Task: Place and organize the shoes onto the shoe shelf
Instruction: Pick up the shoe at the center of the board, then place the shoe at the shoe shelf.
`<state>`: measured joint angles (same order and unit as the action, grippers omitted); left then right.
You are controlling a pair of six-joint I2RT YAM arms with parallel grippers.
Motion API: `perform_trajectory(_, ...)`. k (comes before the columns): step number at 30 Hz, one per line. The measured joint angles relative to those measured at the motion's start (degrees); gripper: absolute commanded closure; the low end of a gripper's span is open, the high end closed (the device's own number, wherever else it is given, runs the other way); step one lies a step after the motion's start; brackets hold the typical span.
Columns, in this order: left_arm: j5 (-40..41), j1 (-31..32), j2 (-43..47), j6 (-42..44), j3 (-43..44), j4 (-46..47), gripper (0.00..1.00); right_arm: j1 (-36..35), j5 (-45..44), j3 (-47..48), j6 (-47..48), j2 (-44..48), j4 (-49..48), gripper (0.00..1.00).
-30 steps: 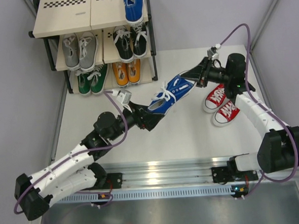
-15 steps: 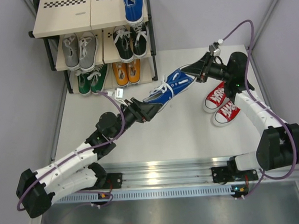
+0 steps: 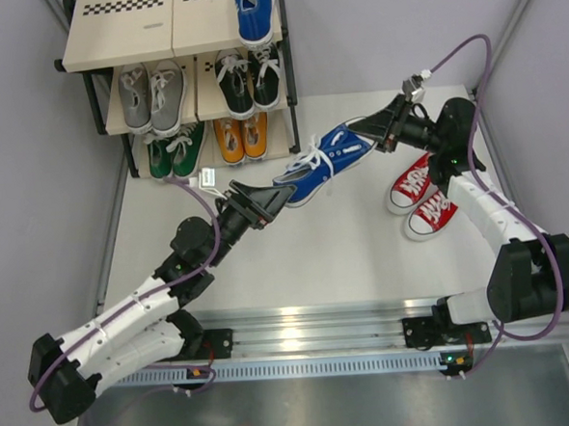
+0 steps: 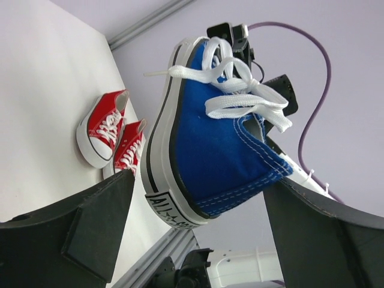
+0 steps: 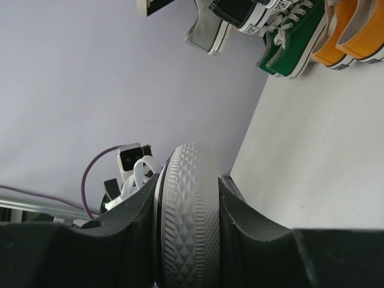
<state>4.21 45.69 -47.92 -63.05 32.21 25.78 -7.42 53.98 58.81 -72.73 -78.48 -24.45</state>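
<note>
Overhead camera sits high behind both arm bases, looking down and forward over the desk [image 3: 345, 258] to the shoe shelf [image 3: 119, 35] at the far end, a wide and distant view. Left wrist camera peers out through the left pincer [image 4: 198, 192], close on the blue shoe [image 4: 210, 156] heel, with the red shoes [image 4: 111, 135] beyond. Right wrist camera, looking through the right pincer [image 5: 187, 222], is pressed right up to that shoe's toe, with the green shoes [image 5: 294, 39] far off in the upper corner. All three views share the blue shoe.
</note>
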Motion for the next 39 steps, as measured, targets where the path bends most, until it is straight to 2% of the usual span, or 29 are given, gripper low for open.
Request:
perform_trajectory(7,2.25,-1.25,2.23,-0.15,0.09,-1.62,0.1,0.11,0.02,0.0,-0.57,0.0,-0.02,1.0)
perform_trajectory(10,1.75,-1.68,-0.07,-0.72,0.98,-1.6,0.11,0.2,0.0,0.0,-0.39,0.0,-0.02,1.0)
perform_trajectory(14,0.42,-2.34,-4.42,-1.49,3.13,-0.31,0.19,0.72,-0.13,0.0,-0.07,0.0,0.02,1.0)
perform_trajectory(15,-0.09,-2.62,-5.4,-1.73,3.63,0.22,0.29,0.92,-0.22,0.0,0.09,0.0,0.02,1.0)
perform_trajectory(17,-1.05,-3.48,-7.08,-2.47,4.26,1.25,0.42,1.01,-0.52,-0.02,0.42,0.0,0.04,1.0)
perform_trajectory(18,-1.55,-4.11,-7.65,-2.64,4.35,1.25,0.67,1.11,-0.68,-0.02,0.59,0.0,0.0,1.0)
perform_trajectory(19,-1.84,-4.7,-8.2,-3.08,4.35,1.16,0.79,1.16,-0.79,-0.02,0.92,0.02,-0.02,1.0)
perform_trajectory(23,-3.67,-6.84,-10.51,-2.75,4.35,-0.96,1.0,1.05,-0.79,-0.07,2.8,0.07,-0.39,1.0)
perform_trajectory(28,-6.54,-8.37,-9.62,-2.6,4.33,-0.92,1.0,0.87,-0.5,-0.26,3.78,0.07,0.09,1.0)
perform_trajectory(31,-8.07,-9.55,-7.72,-2.45,3.72,-1.36,1.0,0.7,0.85,0.81,6.01,0.0,2.69,0.81)
perform_trajectory(32,-8.52,-9.94,-6.75,-2.47,3.34,-1.84,1.0,0.33,1.57,1.66,7.19,-0.04,4.07,0.64)
perform_trajectory(34,-9.22,-10.64,-4.66,-2.49,2.75,-2.75,1.0,-0.28,3.32,3.02,8.7,-0.22,5.57,0.51)
perform_trajectory(35,-9.46,-11.17,-3.26,-2.51,2.49,-3.43,1.0,-0.44,4.61,3.72,9.2,-0.42,6.1,0.39)
perform_trajectory(37,-9.79,-12.37,-0.13,-2.67,1.86,-5.62,1.0,-0.2,5.68,5.22,10.4,-0.92,6.8,0.24)
perform_trajectory(39,-9.55,-13.16,2.58,-2.82,1.51,-7.65,1.0,0.13,6.05,6.86,11.89,-1.46,8.04,0.14)
